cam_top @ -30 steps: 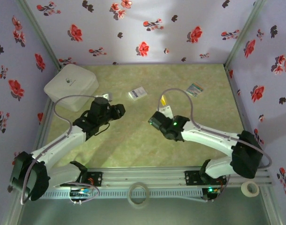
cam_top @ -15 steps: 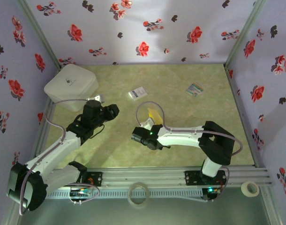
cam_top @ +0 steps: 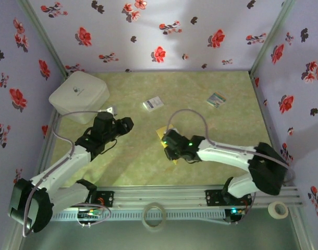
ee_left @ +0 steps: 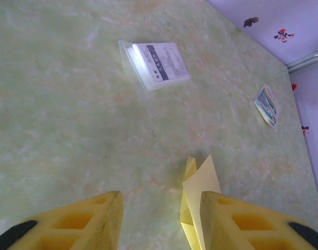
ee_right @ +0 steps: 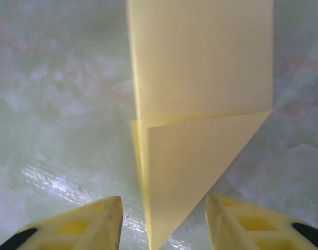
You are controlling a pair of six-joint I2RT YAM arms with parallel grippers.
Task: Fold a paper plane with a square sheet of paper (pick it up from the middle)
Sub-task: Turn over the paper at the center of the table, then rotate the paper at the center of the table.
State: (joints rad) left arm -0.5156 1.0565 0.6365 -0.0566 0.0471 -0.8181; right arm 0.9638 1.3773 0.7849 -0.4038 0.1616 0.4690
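Observation:
The yellow square sheet of paper is folded into a pointed paper plane (cam_top: 160,132) that lies on the green table near the middle. My right gripper (cam_top: 168,148) hovers over it, covering its middle. In the right wrist view the paper plane (ee_right: 200,94) lies flat, its tip pointing between the fingers of my right gripper (ee_right: 164,224), which is open and clear of the paper on both sides. My left gripper (cam_top: 126,124) is open to the left with nothing in it. In the left wrist view the paper plane (ee_left: 200,179) rests beyond my left gripper (ee_left: 161,221), beside its right finger.
A white box (cam_top: 78,92) stands at the back left. A white card with blue print (cam_top: 153,103) (ee_left: 156,62) and a striped card (cam_top: 217,99) (ee_left: 267,105) lie farther back. Two tape rolls (cam_top: 154,214) (cam_top: 277,209) sit by the front rail. Floral walls close three sides.
My right gripper has opened and let go of the paper plane, which now lies on the table; the arm shifted a little to the left. The left arm has barely moved.

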